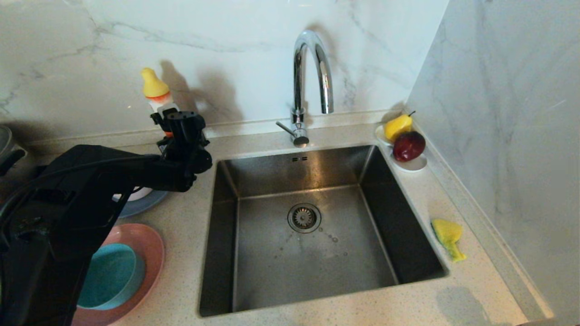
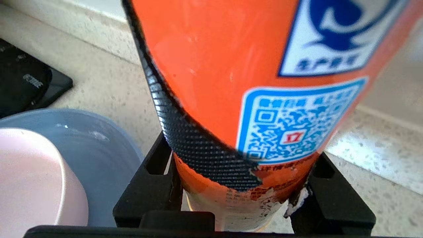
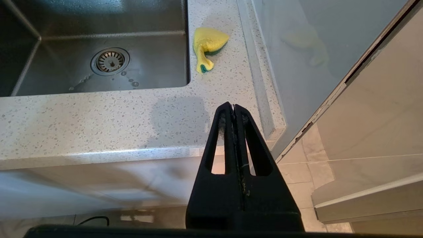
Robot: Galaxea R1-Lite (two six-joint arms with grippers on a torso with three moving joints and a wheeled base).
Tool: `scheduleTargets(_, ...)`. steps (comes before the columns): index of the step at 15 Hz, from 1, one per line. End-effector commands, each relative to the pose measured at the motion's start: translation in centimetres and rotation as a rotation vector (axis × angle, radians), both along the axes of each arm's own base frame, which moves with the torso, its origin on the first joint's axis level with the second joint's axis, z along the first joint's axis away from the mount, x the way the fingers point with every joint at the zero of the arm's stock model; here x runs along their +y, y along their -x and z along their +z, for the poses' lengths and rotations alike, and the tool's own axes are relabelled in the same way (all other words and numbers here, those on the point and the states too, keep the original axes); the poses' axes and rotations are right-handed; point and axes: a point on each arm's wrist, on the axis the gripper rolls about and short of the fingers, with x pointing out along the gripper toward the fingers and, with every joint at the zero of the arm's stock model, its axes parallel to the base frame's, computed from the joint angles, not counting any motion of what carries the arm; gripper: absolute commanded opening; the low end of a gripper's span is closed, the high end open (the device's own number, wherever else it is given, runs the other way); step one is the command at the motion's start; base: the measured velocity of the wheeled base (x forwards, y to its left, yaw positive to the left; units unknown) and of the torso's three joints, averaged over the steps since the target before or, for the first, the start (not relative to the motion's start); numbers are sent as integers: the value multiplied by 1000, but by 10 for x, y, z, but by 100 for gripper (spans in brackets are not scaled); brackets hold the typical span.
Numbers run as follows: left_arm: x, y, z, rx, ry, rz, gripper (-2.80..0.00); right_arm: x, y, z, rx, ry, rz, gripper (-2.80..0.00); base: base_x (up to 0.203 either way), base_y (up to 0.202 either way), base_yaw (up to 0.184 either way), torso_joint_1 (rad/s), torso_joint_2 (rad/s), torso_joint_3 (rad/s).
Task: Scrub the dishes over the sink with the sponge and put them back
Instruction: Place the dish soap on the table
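Observation:
My left gripper (image 1: pixel 179 122) is shut on an orange bottle (image 2: pixel 211 66) with a yellow cap (image 1: pixel 154 86), at the back of the counter left of the sink (image 1: pixel 281 267). Both black fingers (image 2: pixel 148 185) press the bottle's sides. Below that arm lie the dishes: a pink plate (image 1: pixel 152 244) with a teal bowl (image 1: pixel 111 274) on it, and a grey-blue plate (image 2: pixel 99 145) carrying a pale pink bowl (image 2: pixel 29 185). The yellow sponge (image 1: pixel 448 235) lies bent on the counter right of the sink. My right gripper (image 3: pixel 233 106) is shut and empty, parked off the counter's front right corner.
A chrome gooseneck faucet (image 1: pixel 312 68) rises behind the basin. A small white dish (image 1: pixel 414 165) with a yellow pear (image 1: pixel 398 127) and a red apple (image 1: pixel 409 146) sits in the back right corner. Marble walls close the back and right. A pot's edge (image 1: pixel 7 149) shows far left.

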Motion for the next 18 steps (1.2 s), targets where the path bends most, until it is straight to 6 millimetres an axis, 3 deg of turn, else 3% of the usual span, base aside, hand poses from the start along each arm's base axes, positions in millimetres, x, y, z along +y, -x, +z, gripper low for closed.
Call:
scheduleTargets(1, 2, -2, -8, -1, -1, 9, -280, 0, 0, 0, 0, 0, 0, -280, 0, 0, 0, 0, 0, 0)
scheduleTargets(8, 3, -4, -13, 5, 3, 15, -280, 0, 0, 0, -1, 0, 0, -280, 0, 0, 0, 0, 0, 0)
scheduleTargets(9, 3, -4, -13, 6, 1, 15, 0, 0, 0, 0, -1, 0, 0, -280, 0, 0, 0, 0, 0, 0)
scheduleTargets(18, 1, -2, -4, -18, 6, 16, 0, 0, 0, 0, -1, 0, 0, -280, 0, 0, 0, 0, 0, 0)
